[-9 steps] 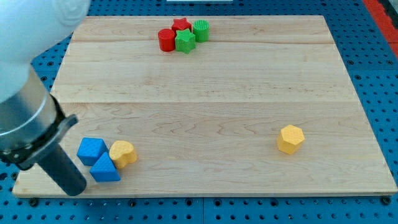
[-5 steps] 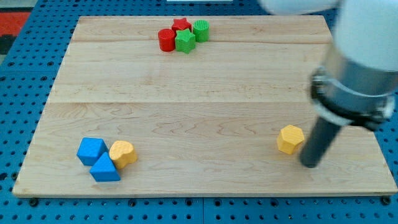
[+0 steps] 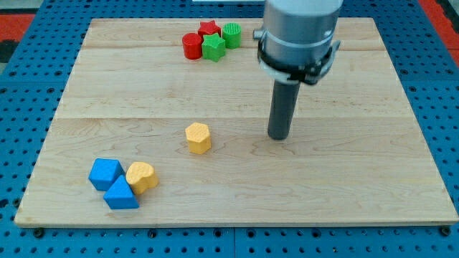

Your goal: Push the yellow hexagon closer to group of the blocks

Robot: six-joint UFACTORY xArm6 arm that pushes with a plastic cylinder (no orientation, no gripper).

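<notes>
Yellow hexagon [image 3: 198,137] is seen mid-counter [image 3: 344,179], apart from the blue blocks [image 3: 112,183] and yellow heart [image 3: 141,176]. My tip [image 3: 278,137], a plain rod grasping nothing, stands well to the hexagon's right.

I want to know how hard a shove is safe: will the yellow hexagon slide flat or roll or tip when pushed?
The yellow hexagon sits low on a flat face, so it probably slides rather than rolls or tips. It looks like a stiff, small block on the smooth wooden board, so likely light and quick to skid. My tip stands apart to the view's right; an off-centre push may spin it.
</notes>
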